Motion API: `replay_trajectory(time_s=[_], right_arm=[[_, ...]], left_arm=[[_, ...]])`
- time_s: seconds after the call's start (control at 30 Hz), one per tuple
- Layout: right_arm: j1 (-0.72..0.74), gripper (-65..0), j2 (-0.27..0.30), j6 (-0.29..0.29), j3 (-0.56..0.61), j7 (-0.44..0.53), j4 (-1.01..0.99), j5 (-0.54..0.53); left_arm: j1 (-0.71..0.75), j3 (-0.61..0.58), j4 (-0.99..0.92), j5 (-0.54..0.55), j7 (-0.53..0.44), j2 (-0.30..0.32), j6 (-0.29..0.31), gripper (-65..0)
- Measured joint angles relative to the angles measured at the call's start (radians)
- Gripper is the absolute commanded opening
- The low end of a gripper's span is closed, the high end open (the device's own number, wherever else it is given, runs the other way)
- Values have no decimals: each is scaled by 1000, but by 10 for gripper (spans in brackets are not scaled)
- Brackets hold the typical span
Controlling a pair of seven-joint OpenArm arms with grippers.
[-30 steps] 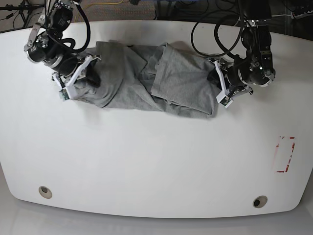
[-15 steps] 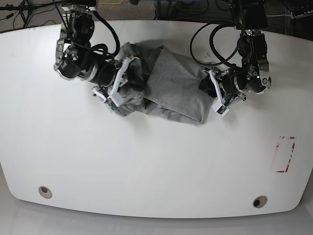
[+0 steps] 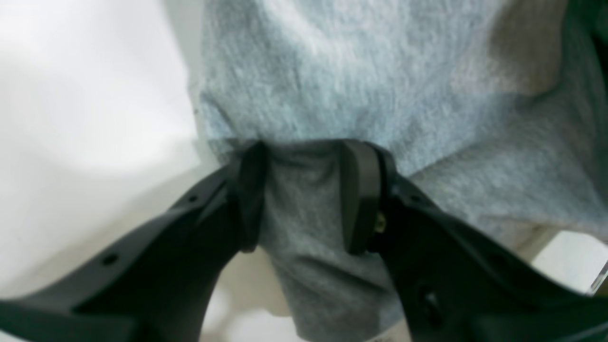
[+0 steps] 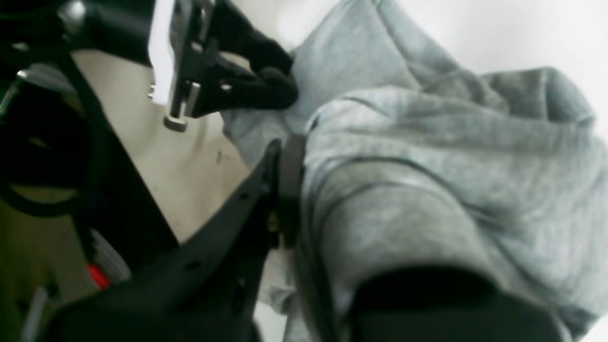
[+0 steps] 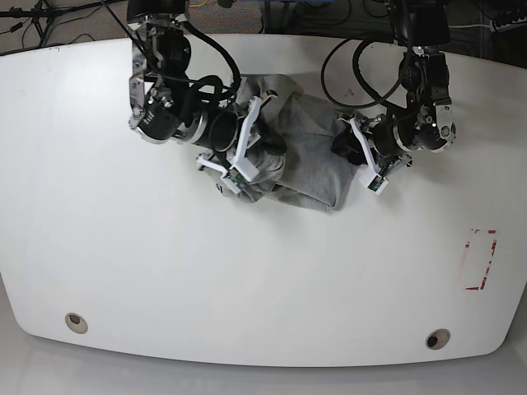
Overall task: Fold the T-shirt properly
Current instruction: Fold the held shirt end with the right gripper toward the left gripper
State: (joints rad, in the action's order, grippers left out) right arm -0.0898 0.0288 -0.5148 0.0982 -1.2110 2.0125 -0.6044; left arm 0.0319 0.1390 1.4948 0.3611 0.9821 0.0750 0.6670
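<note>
Two grippers hold the T-shirt (image 5: 300,160) at once, which lies bunched on the far middle of the white table (image 5: 263,271). On the base view's left, the right gripper (image 5: 265,148) is clamped tight on one end of the grey cloth; its wrist view shows the fabric rolled and heaped against the near finger, so how many layers it holds cannot be told. The middle of the garment is a thick, creased stack with a hem edge pointing toward the near side of the table. On the base view's right, the left gripper (image 3: 301,194) is part-way closed, pinching a gathered fold of the shirt between its two dark pads (image 3: 358,194), with cloth fanning out beyond them and hanging below. To do this fold well, I judge the carried end should be laid flat over the held end with edges lined up, the anchoring grip kept steady so the lower layer does not drag, and the cloth lowered gently before release. The risk is that the bunched layers land wrinkled, not square.
</note>
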Motion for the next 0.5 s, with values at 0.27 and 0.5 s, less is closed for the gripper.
replay_trajectory(time_s=[0.27, 0.5], right_arm=[[17, -636, -15, -1, 108, 60, -1, 90], [56, -407, -31, -2, 174, 127, -57, 180]], left_arm=[[1, 0, -1, 3, -4, 0, 0, -403], [2, 0, -1, 3, -4, -1, 0, -403]])
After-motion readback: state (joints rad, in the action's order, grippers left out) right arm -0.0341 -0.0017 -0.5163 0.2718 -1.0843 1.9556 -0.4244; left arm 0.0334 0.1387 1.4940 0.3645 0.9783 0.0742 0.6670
